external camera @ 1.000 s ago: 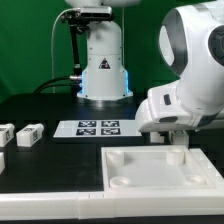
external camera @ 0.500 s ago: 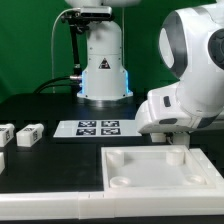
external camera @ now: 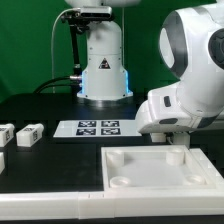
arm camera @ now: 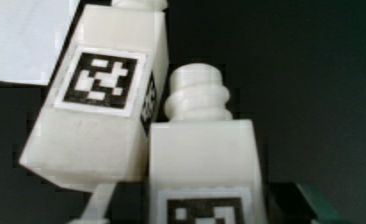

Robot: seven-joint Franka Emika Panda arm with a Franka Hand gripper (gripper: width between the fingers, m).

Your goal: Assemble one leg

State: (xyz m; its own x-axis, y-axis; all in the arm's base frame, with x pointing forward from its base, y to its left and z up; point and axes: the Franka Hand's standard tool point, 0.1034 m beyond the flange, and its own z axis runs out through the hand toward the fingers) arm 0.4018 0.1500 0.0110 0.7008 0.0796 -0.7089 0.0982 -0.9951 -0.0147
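Note:
In the wrist view a white leg (arm camera: 206, 160) with a ribbed peg end fills the space between my jaws, its tag marker facing the camera. My gripper (arm camera: 206, 205) looks shut on it, though the fingertips are dark and barely show. A second leg (arm camera: 100, 100) lies right beside it, touching or nearly so. In the exterior view my gripper (external camera: 178, 148) is low at the far right edge of the large white panel (external camera: 150, 170), and both of these legs are partly hidden behind the arm. Two more legs (external camera: 30, 133) lie on the exterior view's left.
The marker board (external camera: 98, 127) lies on the black table behind the panel. The robot base (external camera: 103, 70) stands at the back. The panel's round sockets (external camera: 122, 183) face up. A white corner (arm camera: 29, 45) shows in the wrist view beside the second leg.

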